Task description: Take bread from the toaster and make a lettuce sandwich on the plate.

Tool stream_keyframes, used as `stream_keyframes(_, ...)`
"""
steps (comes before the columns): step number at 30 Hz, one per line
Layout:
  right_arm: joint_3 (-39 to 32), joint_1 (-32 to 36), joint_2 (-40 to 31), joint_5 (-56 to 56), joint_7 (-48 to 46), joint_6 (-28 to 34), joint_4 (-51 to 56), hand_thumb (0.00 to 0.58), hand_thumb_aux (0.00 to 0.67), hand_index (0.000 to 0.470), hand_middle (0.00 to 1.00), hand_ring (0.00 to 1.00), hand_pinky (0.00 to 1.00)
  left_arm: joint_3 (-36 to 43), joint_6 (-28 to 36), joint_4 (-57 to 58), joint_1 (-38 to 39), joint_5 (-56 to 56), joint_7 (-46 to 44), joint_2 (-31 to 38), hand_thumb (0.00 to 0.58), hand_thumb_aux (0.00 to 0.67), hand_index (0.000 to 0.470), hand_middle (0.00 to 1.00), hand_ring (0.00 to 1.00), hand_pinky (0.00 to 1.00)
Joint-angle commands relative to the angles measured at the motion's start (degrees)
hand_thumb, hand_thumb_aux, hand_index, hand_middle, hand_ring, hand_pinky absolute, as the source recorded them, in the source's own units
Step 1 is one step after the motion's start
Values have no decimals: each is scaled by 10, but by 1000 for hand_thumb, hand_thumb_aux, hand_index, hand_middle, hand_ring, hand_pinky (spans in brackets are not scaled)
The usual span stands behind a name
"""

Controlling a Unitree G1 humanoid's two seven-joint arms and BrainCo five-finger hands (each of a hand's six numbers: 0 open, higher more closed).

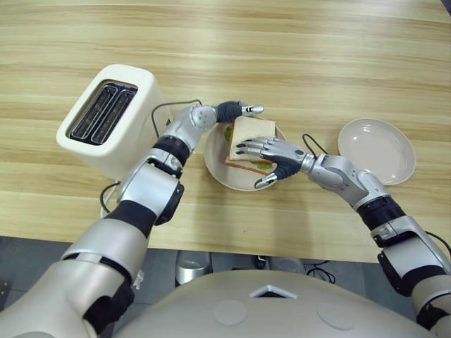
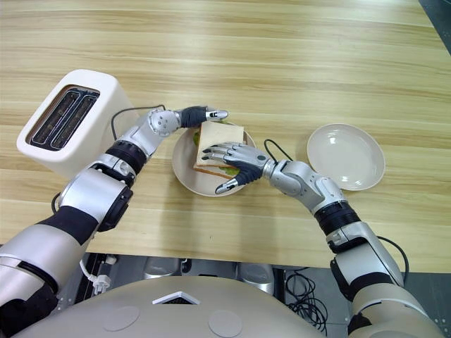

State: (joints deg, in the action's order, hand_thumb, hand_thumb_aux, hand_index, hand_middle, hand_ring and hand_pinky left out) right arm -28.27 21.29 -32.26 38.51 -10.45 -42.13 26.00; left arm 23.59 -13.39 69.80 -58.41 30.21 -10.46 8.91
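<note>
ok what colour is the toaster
The toaster is cream white. It shows best in the left eye view.

Toaster (image 1: 106,120): cream, two-slot, upright, slots facing up, at 9 o'clock of the plate.
Plate (image 1: 215,169): round, beige, lying flat.
Sandwich (image 1: 248,135): square, pale bread on top, green lettuce (image 1: 261,166) showing at its 5 o'clock edge; rests on the plate.

light wood-grain table (image 1: 296,56), glossy cream toaster (image 1: 134,134), smooth plates (image 1: 377,149).
</note>
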Motion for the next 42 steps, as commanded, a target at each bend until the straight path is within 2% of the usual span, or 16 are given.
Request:
stream_keyframes(1, -24, -24, -6, 18, -33, 16, 27, 0, 0, 0, 0, 0, 0, 64, 36, -54, -65, 123, 225, 44, 0, 0, 0, 1000, 1000, 1000)
stream_keyframes(2, -24, -24, -5, 18, -32, 17, 28, 0, 0, 0, 0, 0, 0, 80, 62, -66, -77, 156, 282, 57, 0, 0, 0, 941, 941, 941)
stream_keyframes(3, -24, -23, -4, 18, -31, 18, 29, 0, 0, 0, 0, 0, 0, 88, 84, -79, -83, 179, 328, 69, 0, 0, 0, 671, 671, 671)
stream_keyframes(4, -23, -22, -4, 20, -28, 19, 30, 0, 0, 0, 0, 0, 0, 94, 107, -94, -87, 199, 365, 79, 0, 0, 0, 286, 286, 286)
stream_keyframes(5, -23, -20, -2, 22, -24, 20, 32, 0, 0, 0, 0, 0, 0, 99, 131, -111, -89, 218, 397, 89, 0, 0, 0, 0, 0, 0)
stream_keyframes(9, -21, -2, 1, 51, 16, 28, 45, 0, 0, 0, 0, 0, 0, 87, 169, -185, -68, 240, 455, 110, 0, 0, 0, 0, 0, 0)
stream_keyframes(16, 2, 16, 8, 58, 89, 18, 30, 0, 0, 0, 0, 0, 0, 57, 143, -328, 22, 211, 420, 130, 0, 0, 0, 0, 0, 0)
stream_keyframes(20, 44, 3, 13, -58, 74, -26, -26, 0, 0, 0, 0, 0, 0, 16, 89, -442, 103, 144, 361, 148, 0, 0, 0, 0, 0, 0)
stream_keyframes(24, 54, -21, 17, -252, -23, -35, -81, 0, 0, 0, 0, 0, 0, -41, 34, -536, 189, 39, 286, 156, 0, 0, 0, 0, 0, 0)
stream_keyframes(25, 57, -29, 17, -310, -51, -26, -101, 83, 50, 34, 31, 31, 31, -57, 21, -568, 215, 2, 262, 157, 387, 284, 195, 180, 180, 180)
stream_keyframes(26, 63, -37, 16, -368, -79, -13, -123, 408, 305, 209, 1000, 1000, 1000, -75, 13, -602, 241, -37, 236, 156, 531, 476, 327, 882, 882, 882)
stream_keyframes(27, 69, -45, 13, -415, -102, -1, -143, 506, 431, 296, 1000, 1000, 1000, -93, 11, -634, 264, -70, 211, 155, 580, 670, 460, 1000, 1000, 1000)
stream_keyframes(29, 85, -59, 9, -494, -143, 28, -180, 570, 583, 400, 1000, 1000, 1000, -122, 18, -696, 305, -133, 156, 157, 580, 670, 460, 1000, 1000, 1000)
stream_keyframes(31, 101, -78, 4, -570, -184, 66, -221, 580, 670, 460, 1000, 1000, 1000, -148, 34, -759, 343, -199, 103, 159, 580, 670, 460, 1000, 1000, 1000)
stream_keyframes(37, 119, -184, -42, -765, -348, 215, -342, 580, 670, 460, 1000, 1000, 1000, -162, 100, -974, 503, -459, -109, 205, 580, 670, 460, 1000, 1000, 1000)
stream_keyframes(42, 115, -237, -55, -644, -372, 217, -302, 580, 670, 460, 1000, 1000, 1000, -97, 80, -965, 615, -419, -231, 278, 580, 670, 460, 1000, 1000, 1000)
